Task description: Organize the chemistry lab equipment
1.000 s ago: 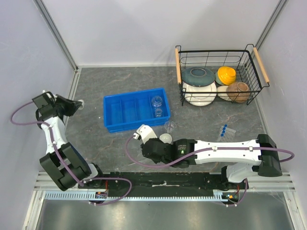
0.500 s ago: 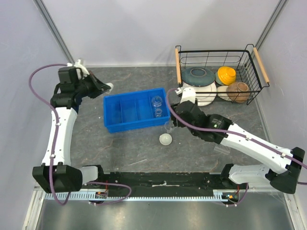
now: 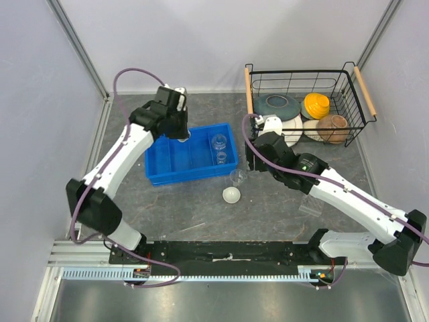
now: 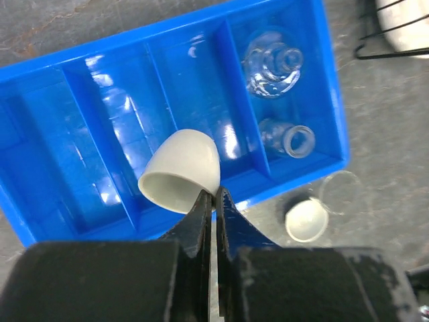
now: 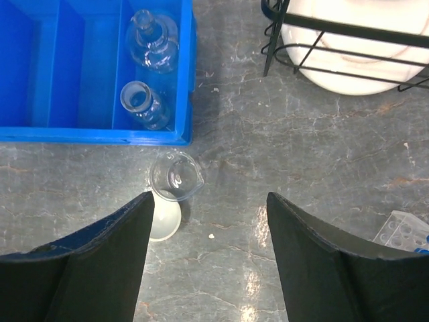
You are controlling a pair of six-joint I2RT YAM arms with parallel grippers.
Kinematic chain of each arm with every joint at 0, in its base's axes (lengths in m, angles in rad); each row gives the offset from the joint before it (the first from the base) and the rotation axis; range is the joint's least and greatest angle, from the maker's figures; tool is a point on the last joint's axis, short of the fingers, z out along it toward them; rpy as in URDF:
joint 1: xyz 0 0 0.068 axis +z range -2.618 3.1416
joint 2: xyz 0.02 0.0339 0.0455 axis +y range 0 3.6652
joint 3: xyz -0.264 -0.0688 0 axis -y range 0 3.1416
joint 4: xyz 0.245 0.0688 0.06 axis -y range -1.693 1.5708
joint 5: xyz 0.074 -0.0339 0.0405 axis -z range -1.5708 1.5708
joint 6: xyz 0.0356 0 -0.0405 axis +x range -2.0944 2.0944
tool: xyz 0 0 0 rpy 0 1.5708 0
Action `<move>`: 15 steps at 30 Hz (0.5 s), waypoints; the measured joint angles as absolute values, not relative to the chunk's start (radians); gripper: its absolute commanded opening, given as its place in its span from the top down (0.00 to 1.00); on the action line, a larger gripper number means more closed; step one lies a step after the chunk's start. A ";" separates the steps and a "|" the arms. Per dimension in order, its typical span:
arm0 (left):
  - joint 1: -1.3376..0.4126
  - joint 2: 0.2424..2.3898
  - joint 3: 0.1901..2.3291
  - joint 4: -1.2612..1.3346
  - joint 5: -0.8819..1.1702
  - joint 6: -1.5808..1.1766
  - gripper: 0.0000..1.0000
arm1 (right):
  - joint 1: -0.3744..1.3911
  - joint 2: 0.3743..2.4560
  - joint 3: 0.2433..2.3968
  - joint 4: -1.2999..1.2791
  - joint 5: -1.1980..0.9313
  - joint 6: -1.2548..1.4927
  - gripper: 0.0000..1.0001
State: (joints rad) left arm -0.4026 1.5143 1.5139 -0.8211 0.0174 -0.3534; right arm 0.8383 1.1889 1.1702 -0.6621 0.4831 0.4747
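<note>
The divided tray sits mid-table, with two glass flasks one behind the other in its rightmost compartment and a small cup hanging over its middle compartments in the left claw. Just before the tray's near right corner stands a beaker, with a round dish just before that. The wire basket of bowls and plates stands far right, and a tube rack lies well right of the beaker.

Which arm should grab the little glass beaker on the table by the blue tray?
Probably right. The right tool hangs open well above the table, a little beyond the beaker; the left tool is shut on the small white cup over the blue tray.
</note>
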 measured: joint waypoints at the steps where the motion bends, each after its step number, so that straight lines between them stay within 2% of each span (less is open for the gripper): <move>1: -0.416 1.549 1.531 -0.832 -0.009 -0.342 0.98 | 0.838 1.192 1.160 -0.658 0.477 0.475 0.25; 9: -0.441 1.787 1.662 -0.868 -0.181 -0.274 0.98 | 0.838 1.240 1.115 -0.621 0.425 0.472 0.26; 15: -0.472 1.879 1.703 -0.873 -0.208 -0.255 0.98 | 0.838 1.282 1.099 -0.588 0.379 0.471 0.27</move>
State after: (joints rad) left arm -0.4721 1.8790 1.7035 -0.8730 -0.2077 -0.2554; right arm 0.8375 1.2816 1.0992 -0.5884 0.3790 0.4709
